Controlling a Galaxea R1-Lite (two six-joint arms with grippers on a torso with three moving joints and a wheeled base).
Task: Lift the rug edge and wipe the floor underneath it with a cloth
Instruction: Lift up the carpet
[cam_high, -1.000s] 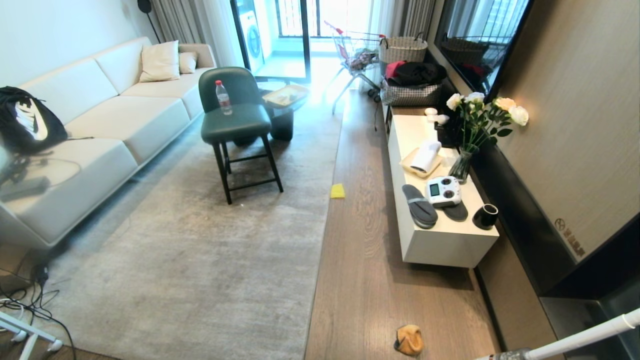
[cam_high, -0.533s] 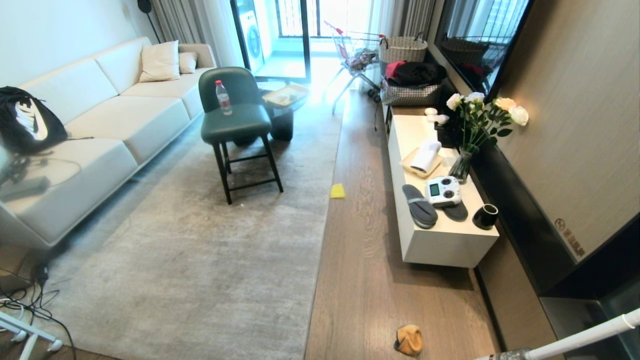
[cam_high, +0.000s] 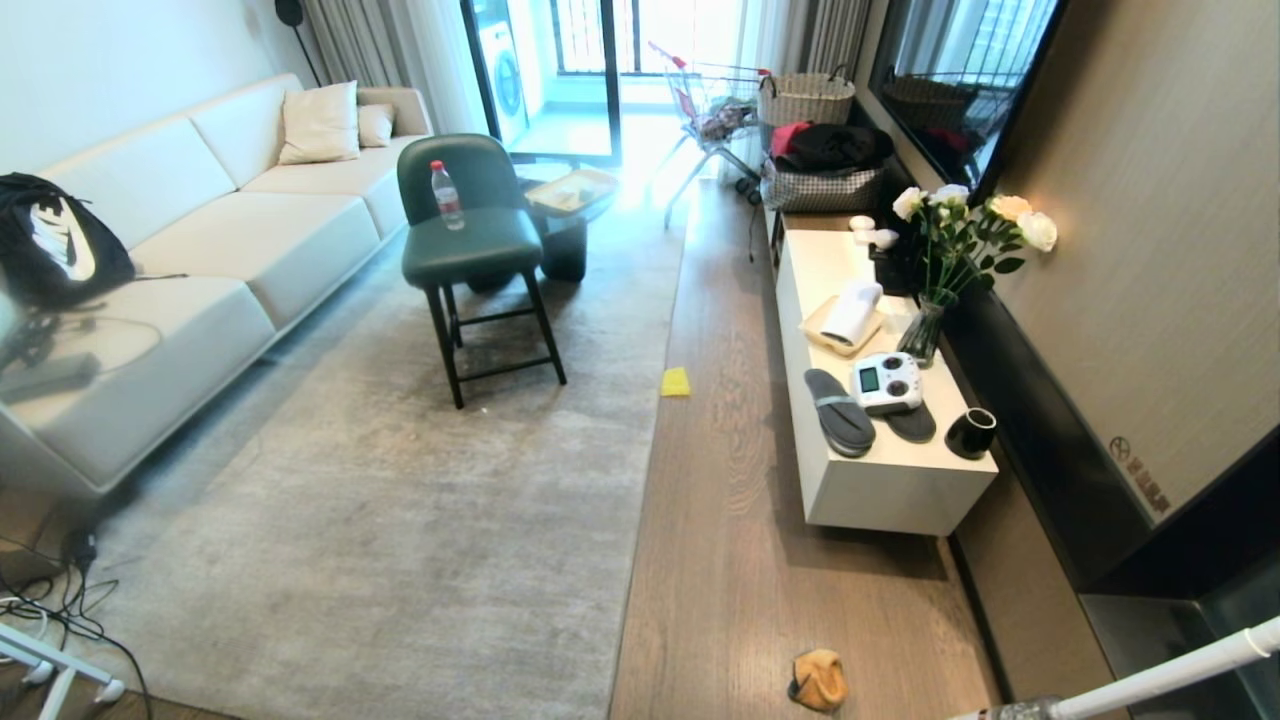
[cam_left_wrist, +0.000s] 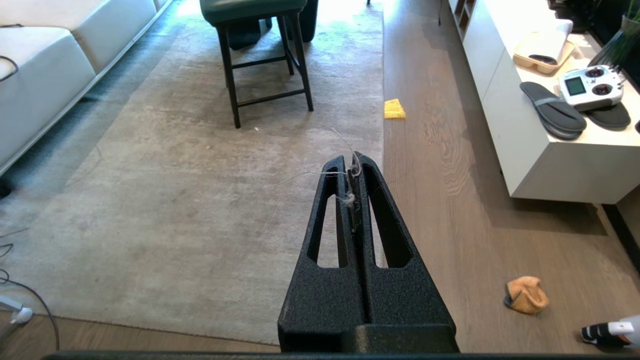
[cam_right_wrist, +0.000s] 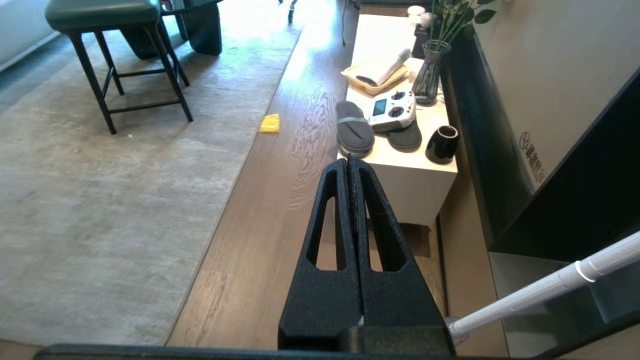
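Both claws clenched empty, left claw (cam_left_wrist: 351, 162) over rug edge (cam_left_wrist: 381, 165), right claw (cam_right_wrist: 349, 165) over floor (cam_right_wrist: 280, 200)

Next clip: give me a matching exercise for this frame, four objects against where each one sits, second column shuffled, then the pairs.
Things:
1. cloth
2. water bottle
3. grey slipper
4. yellow square piece

Places:
A. on the seat of the green chair
B. at the rug edge, partway along it
C. on the bare floor, nearest the robot
D. on the white cabinet, beside the remote controller

Pairs: 1-C, 2-A, 3-D, 4-B
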